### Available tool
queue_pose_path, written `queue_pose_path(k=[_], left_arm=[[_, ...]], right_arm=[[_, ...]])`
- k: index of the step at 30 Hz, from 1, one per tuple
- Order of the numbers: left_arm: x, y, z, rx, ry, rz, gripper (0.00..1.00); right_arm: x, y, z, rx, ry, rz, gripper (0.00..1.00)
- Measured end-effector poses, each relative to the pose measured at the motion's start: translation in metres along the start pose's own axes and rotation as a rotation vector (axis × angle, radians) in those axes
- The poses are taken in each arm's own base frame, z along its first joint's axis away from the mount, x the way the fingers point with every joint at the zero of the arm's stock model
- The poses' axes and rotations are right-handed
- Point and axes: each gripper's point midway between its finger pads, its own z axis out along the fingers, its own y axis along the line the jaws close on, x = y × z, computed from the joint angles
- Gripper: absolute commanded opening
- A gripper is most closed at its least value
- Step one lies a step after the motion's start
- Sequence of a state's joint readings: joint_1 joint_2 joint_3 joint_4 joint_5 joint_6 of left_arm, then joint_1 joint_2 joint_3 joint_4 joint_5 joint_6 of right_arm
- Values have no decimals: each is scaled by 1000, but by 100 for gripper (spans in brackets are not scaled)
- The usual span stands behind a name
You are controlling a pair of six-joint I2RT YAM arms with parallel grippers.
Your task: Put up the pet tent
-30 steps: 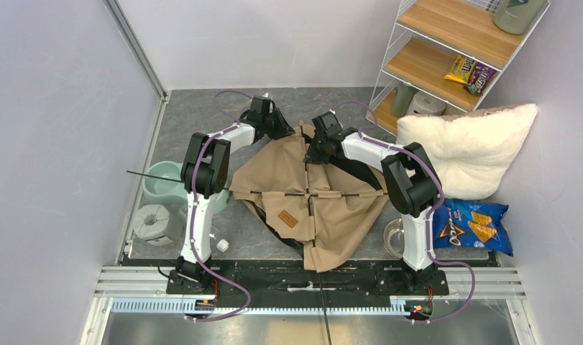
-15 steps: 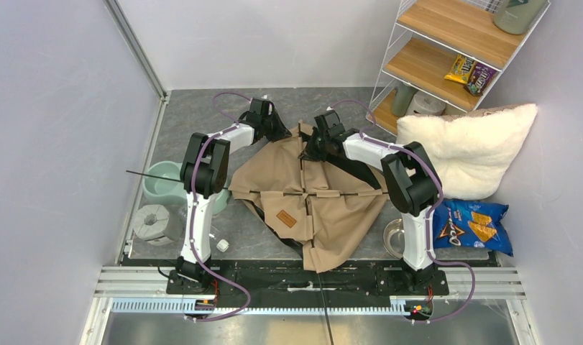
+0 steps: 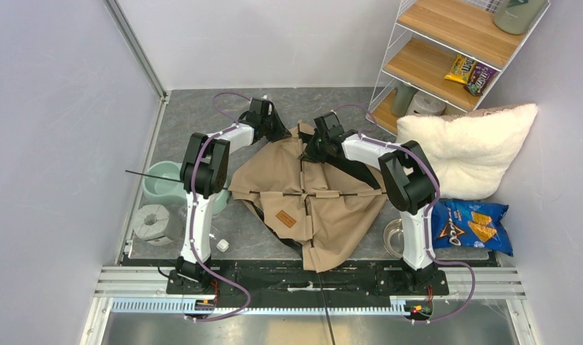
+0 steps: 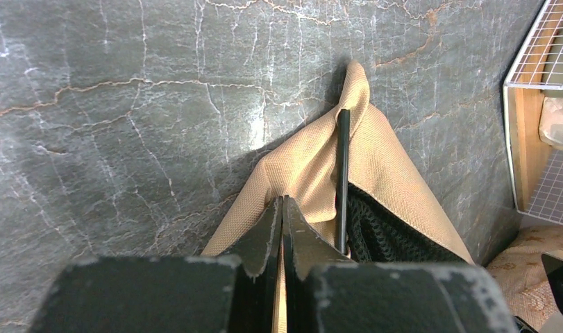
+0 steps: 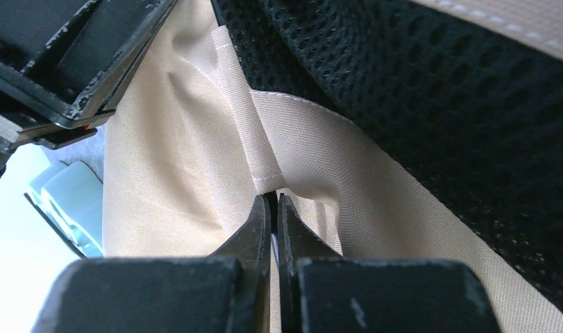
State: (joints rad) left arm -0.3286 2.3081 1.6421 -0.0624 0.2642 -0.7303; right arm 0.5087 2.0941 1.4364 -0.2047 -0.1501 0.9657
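The pet tent [image 3: 310,190] lies collapsed on the grey floor, tan fabric with thin black crossing poles and a brown label patch [image 3: 287,218]. Both grippers are at its far corner. My left gripper [image 3: 285,134] is shut on a fold of the tan fabric [image 4: 313,159]. In the left wrist view, a black pole [image 4: 343,173] and black mesh [image 4: 382,229] lie just right of its jaws. My right gripper [image 3: 308,153] is shut on a thin black pole [image 5: 264,149], with black mesh [image 5: 431,90] above it.
A fluffy white pillow [image 3: 468,147] and a blue chip bag [image 3: 471,226] lie to the right. A wire shelf rack [image 3: 453,57] stands at the back right. A green bowl [image 3: 162,183] and a grey roll [image 3: 153,221] sit left; a metal bowl [image 3: 396,233] is near the right base.
My left gripper has closed onto the tent fabric. The right gripper has shifted slightly to the left, still shut, and the far corner of the tent has bunched a little.
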Motion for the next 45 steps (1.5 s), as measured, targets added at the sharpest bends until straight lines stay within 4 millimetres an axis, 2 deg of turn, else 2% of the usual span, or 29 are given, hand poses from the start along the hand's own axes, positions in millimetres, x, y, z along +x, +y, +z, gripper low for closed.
queue_pose_path(k=[6,14,45], left_arm=[[0,0,0,0,1,0,5],[1,0,0,1,4,-1,5],[2,0,-1,2,9,-2,4]], right_arm=[[-2,-5,-1,40,-24,12,0],[1,2,-2,-4,-1,-26,0],[9,4,-3,-38,47,-28,0]])
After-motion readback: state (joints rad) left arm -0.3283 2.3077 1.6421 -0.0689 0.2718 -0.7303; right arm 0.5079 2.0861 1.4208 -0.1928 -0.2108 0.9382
